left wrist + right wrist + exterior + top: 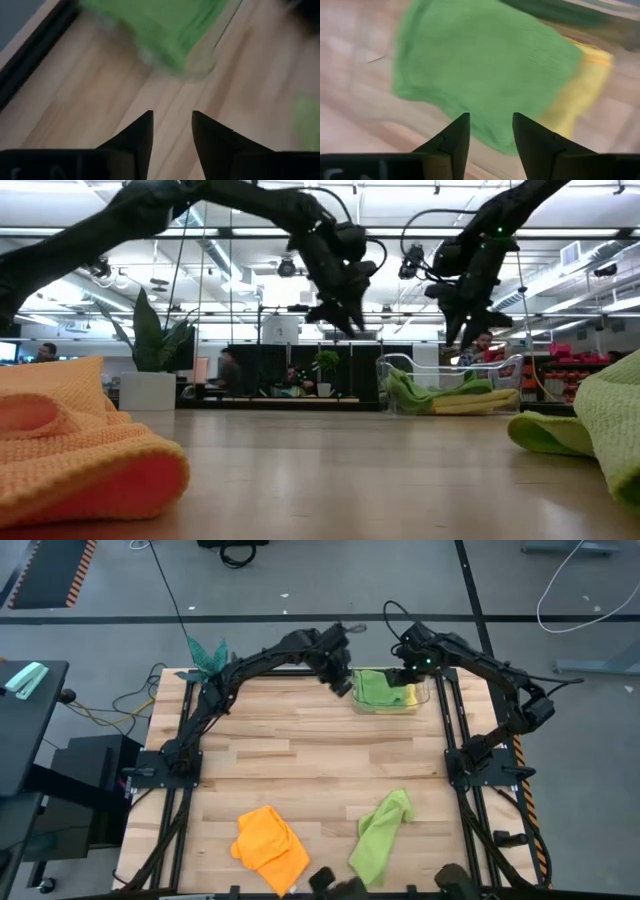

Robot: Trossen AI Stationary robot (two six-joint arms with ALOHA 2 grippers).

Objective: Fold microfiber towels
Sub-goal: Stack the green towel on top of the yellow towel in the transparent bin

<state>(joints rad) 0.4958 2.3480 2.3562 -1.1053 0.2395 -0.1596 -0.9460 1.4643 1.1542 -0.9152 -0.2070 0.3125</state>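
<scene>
Bin (424, 706): clear, at the table's far edge, right of centre; walls hard to trace from above, plainer in the low view (505, 370).
Green towel in bin (373, 688): folded, lying flat, covering most of the yellow one; long axis running left to right from above; smeared in both wrist views (480, 65) (165, 30).
Yellow towel (407, 695): only a strip showing at the bin's right side, under the green; fold and full outline hidden (585, 90).
Orange towel (270, 840): crumpled at the near edge, left of centre; cut off by the frame in the low view (80, 450); no clear long axis.
Loose green towel (380, 835): rumpled at the near edge, right of centre; long axis slanting from near-left to far-right; partly cut off in the low view (590, 425).
Left gripper (343, 680): raised just left of the bin; fingers apart, nothing between them (171, 125).
Right gripper (402, 675): raised over the bin's far side, above the 2 stacked towels; fingers apart, gripping nothing (491, 127).
Plant (207, 655): teal, at the far-left corner; pot not visible from above.
Table (300, 760): pale wood planks; near edge cut off.
</scene>
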